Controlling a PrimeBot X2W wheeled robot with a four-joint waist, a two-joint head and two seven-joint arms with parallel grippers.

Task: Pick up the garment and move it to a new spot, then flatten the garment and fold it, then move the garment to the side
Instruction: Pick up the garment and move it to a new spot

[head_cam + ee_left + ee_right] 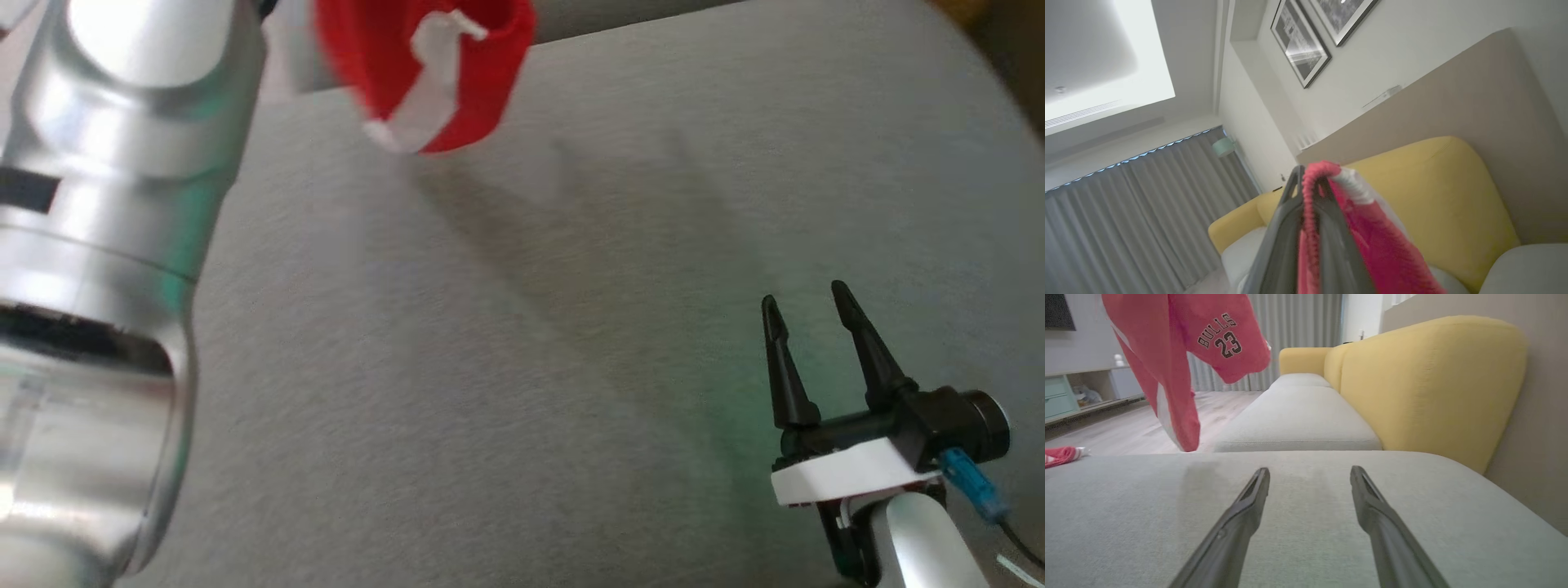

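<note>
A red garment (482, 73) with white stripes hangs in the air above the far part of the grey cushion (522, 343). In the right wrist view the garment (1180, 335) shows black "BULLS 23" lettering and dangles clear of the cushion. My left gripper (1310, 183) is raised high and shut on the garment's red and white hem (1372, 237). Its silver forearm (98, 245) fills the left of the head view. My right gripper (806, 300) rests low over the cushion at the lower right, open with nothing between its fingers (1241, 514).
A yellow sofa back (1433, 375) runs along the right of the cushion, with a second grey seat (1298, 416) beyond. A small red and white cloth (1059, 454) lies at the cushion's left edge. Wooden floor and a low cabinet (1069, 396) lie farther left.
</note>
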